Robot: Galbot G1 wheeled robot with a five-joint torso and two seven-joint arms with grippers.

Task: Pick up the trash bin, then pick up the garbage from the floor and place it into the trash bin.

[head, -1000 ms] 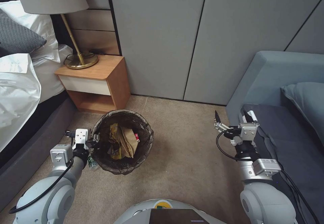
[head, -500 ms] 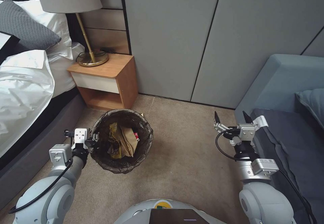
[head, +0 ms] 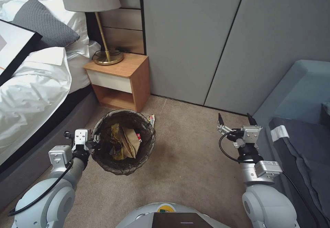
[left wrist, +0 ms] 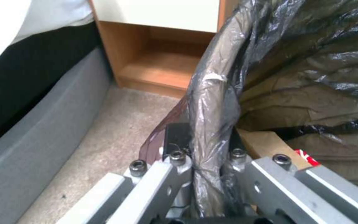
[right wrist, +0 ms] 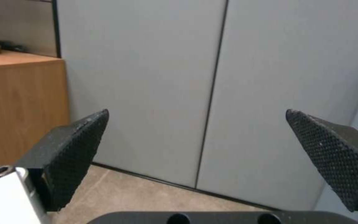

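Two grippers are in view, one loaded and one free. The left gripper (head: 95, 140) is clamped on the near-left rim of the trash bin (head: 123, 142); in the left wrist view its fingers (left wrist: 178, 161) pinch the bag-covered rim (left wrist: 212, 102) from both sides. The bin sits at the left of the scene, just in front of the nightstand (head: 118, 80) and beside the bed (head: 34, 94); whether its base is clear of the floor (head: 192, 162) cannot be told. Inside it lie a brown paper scrap (head: 130, 145) and yellow wrappers (head: 116, 142), so the bin pickup and part of the collection appear complete. One small packet (head: 151, 120) remains on the carpet just beyond the bin's far-right rim, near the nightstand corner; it appears to be outstanding garbage. The right gripper (head: 236, 121) hangs above the carpet at the right, near the sofa (head: 299, 97), its jaws spread wide and empty.
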